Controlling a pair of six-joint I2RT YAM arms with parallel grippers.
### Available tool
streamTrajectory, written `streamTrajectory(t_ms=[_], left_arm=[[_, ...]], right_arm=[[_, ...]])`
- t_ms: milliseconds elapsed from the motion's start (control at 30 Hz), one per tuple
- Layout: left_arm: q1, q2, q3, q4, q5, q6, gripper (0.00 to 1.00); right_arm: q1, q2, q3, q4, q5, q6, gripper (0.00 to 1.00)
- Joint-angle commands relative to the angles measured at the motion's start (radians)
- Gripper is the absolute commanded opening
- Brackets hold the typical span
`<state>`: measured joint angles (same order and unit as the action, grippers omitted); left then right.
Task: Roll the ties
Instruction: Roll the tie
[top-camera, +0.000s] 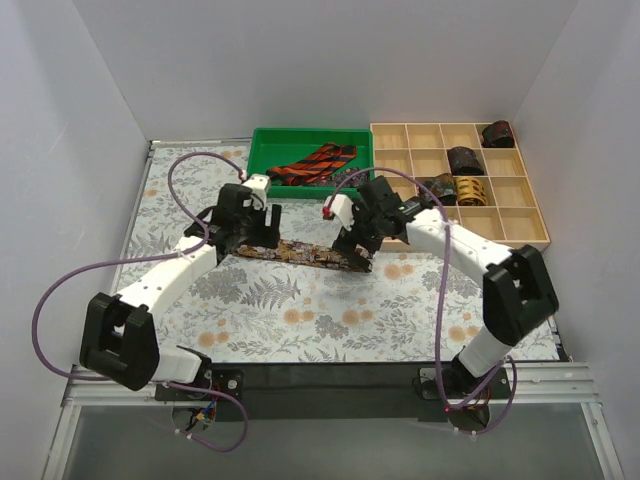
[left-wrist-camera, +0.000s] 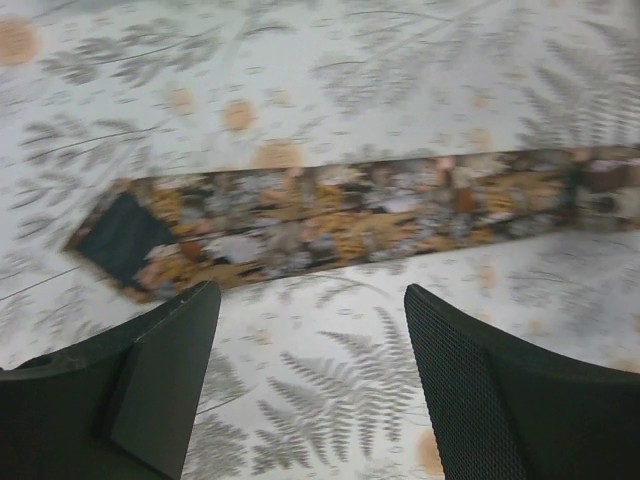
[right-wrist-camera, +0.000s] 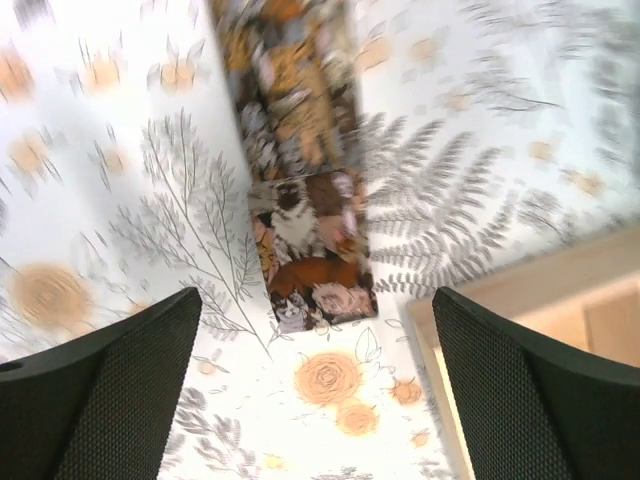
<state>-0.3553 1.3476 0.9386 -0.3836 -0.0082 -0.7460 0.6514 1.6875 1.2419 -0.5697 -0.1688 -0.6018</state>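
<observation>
While L gripper (left-wrist-camera: 310, 292), R gripper (right-wrist-camera: 317, 296) gape, tie (top-camera: 300, 253) ends covered in top cam

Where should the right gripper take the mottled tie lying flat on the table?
Its squared end, from straight above. The tie lies flat, leaving no raised edge to come at sideways, and the open right gripper has a finger on each side of the strip, so closing across the width should pinch it.
</observation>
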Motion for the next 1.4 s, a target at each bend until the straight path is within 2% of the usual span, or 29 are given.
streamTrajectory(t_ms=[0,33,100,133,200,267,433,600,700,800,867,1033,1367], left_arm=[[-0.106,0.022,0.057,0.047,0.112,-0.111,0.69],[-0.166,0.041,0.078,0.055,0.113,-0.145,0.69],[-0.21,0.116,0.103,0.08,0.132,-0.174,0.69],[-0.249,0.139,0.129,0.089,0.139,-0.197,0.69],[-0.273,0.214,0.158,0.12,0.163,-0.217,0.68],[-0.304,0.286,0.205,0.137,0.174,-0.24,0.66],[-0.349,0.407,0.29,0.163,0.212,-0.263,0.61],[-0.366,0.473,0.322,0.184,0.217,-0.285,0.56],[-0.364,0.501,0.331,0.193,0.217,-0.293,0.53],[-0.366,0.527,0.338,0.196,0.229,-0.297,0.51],[-0.367,0.545,0.338,0.199,0.229,-0.302,0.44],[-0.367,0.59,0.35,0.203,0.229,-0.299,0.36],[-0.366,0.644,0.356,0.198,0.232,-0.291,0.3]], right_arm=[[-0.073,-0.138,-0.051,0.123,-0.044,0.265,0.88],[-0.094,-0.191,-0.077,0.157,-0.05,0.322,0.89],[-0.162,-0.25,-0.174,0.25,-0.095,0.426,0.92],[-0.182,-0.309,-0.209,0.287,-0.098,0.529,0.93],[-0.228,-0.369,-0.322,0.387,-0.106,0.595,0.95],[-0.248,-0.451,-0.402,0.498,-0.116,0.734,0.95],[-0.28,-0.531,-0.625,0.721,-0.138,0.931,0.89],[-0.331,-0.488,-0.731,0.916,-0.202,1.103,0.83],[-0.343,-0.459,-0.765,0.985,-0.202,1.145,0.77],[-0.352,-0.424,-0.783,1.045,-0.222,1.168,0.75],[-0.352,-0.384,-0.788,1.079,-0.241,1.186,0.73],[-0.354,-0.295,-0.809,1.177,-0.261,1.217,0.72],[-0.355,-0.126,-0.823,1.346,-0.331,1.272,0.7]])
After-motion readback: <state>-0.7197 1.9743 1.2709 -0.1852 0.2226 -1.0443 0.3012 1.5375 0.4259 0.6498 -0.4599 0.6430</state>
